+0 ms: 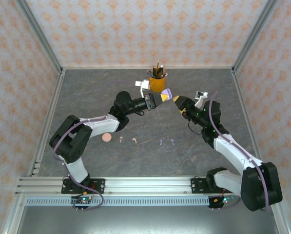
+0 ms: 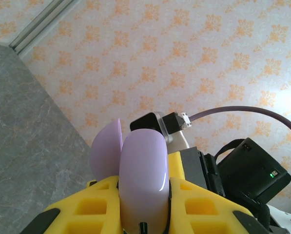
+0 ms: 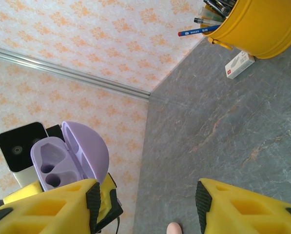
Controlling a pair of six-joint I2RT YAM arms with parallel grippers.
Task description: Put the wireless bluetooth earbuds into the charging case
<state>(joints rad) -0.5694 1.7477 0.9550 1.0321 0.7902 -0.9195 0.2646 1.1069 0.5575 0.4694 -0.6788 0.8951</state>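
Note:
My left gripper [image 1: 163, 95] is shut on the lilac charging case [image 1: 166, 92] and holds it above the table near the back. In the left wrist view the case [image 2: 143, 175] sits between the yellow fingers [image 2: 94, 204], its lid [image 2: 106, 151] swung open. My right gripper [image 1: 177, 102] hovers just right of the case, open, with nothing between its pads [image 3: 92, 201]. From the right wrist the case [image 3: 55, 158] shows two empty sockets. Two pink earbuds [image 1: 121, 139] [image 1: 134, 139] and two lilac earbuds [image 1: 161, 142] [image 1: 172, 142] lie on the table in front.
A round pink case [image 1: 106, 137] lies shut on the table, left of the earbuds. A yellow cup of pens [image 1: 157, 83] stands behind the grippers, with a small white box [image 3: 240, 65] beside it. Patterned walls enclose the grey table [image 1: 87, 97].

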